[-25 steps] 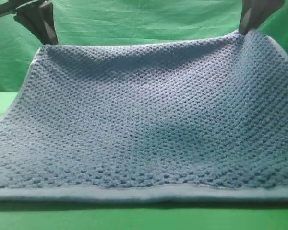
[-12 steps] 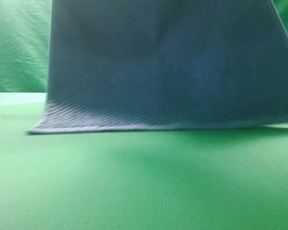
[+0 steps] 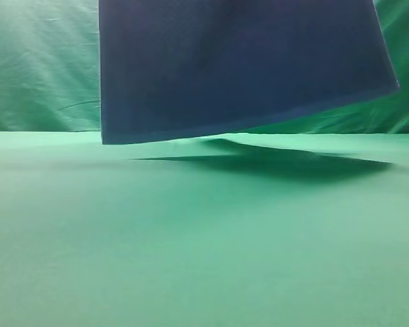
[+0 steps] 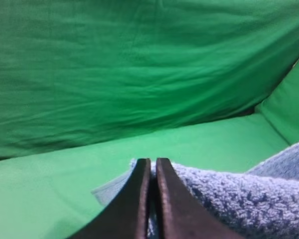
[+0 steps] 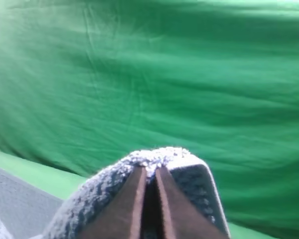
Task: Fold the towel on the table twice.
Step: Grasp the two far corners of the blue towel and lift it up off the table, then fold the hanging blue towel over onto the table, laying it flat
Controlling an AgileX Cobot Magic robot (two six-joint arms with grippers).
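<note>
The blue-grey towel [image 3: 238, 65] hangs in the air above the green table [image 3: 191, 238], its lower edge clear of the surface and slanting up to the right, a shadow beneath it. Neither gripper shows in the exterior view. Seen from the left wrist, my left gripper [image 4: 152, 167] is shut on a corner of the towel [image 4: 224, 191], whose waffle weave bunches to the right of the fingers. My right gripper [image 5: 150, 174] is likewise shut on a towel [image 5: 184, 179] corner, which wraps over its fingertips.
A wrinkled green backdrop cloth [image 3: 41, 68] runs behind the table and fills both wrist views [image 4: 139, 64] [image 5: 189, 74]. The table's bare surface stretches in front of and under the hanging towel.
The towel has been lifted: a second ago it draped on the table from the two raised grippers, half a second ago only its bottom edge touched, and now it hangs free.
</note>
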